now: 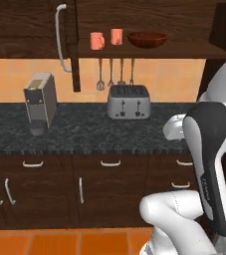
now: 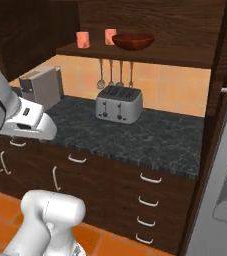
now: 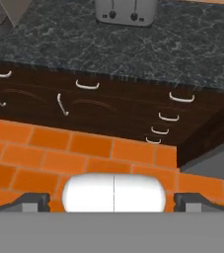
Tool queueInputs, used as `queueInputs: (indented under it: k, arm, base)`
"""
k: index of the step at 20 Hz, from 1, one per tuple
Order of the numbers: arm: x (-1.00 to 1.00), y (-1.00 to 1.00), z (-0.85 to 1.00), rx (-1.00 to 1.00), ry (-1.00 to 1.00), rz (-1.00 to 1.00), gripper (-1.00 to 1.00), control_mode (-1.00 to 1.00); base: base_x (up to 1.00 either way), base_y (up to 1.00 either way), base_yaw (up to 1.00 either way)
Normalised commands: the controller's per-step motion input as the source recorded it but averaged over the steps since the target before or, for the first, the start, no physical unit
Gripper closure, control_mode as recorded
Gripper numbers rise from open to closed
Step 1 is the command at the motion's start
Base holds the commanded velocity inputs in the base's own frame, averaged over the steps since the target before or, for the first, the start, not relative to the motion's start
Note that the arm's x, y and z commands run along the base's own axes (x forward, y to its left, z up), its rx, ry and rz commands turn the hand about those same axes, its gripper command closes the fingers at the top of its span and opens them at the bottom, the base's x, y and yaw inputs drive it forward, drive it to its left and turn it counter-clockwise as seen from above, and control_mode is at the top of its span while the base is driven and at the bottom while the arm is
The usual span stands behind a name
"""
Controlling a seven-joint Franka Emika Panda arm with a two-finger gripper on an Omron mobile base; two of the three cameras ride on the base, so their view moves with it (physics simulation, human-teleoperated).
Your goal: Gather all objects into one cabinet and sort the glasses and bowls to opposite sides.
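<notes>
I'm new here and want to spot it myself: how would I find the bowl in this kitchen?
Look above the dark counter to the open cabinet shelf over the silver toaster. The bowl sits at its right end, beside two salmon-orange mugs. It is the wide, shallow, reddish-brown one, without a handle.

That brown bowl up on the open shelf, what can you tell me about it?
The bowl is wide, shallow and glossy reddish-brown, looking like polished wood. It sits upright on the dark wood cabinet shelf, above the silver toaster. Two salmon-orange mugs stand to its left; the nearer mug is close, and whether they touch cannot be told. Nothing is seen inside it from here, and nothing holds it.
</notes>
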Motion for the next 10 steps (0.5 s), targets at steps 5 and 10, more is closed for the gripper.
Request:
queueInputs:
  k: [5,10]
  arm:
    - [0.0,0.0,0.0,0.0,0.0,0.0,-1.0,1.0]
    - [0.0,0.0,0.0,0.0,0.0,0.0,-1.0,1.0]
  base:
    - [-0.41,0.15,0.78]
    - [-0.46,0.07,0.94]
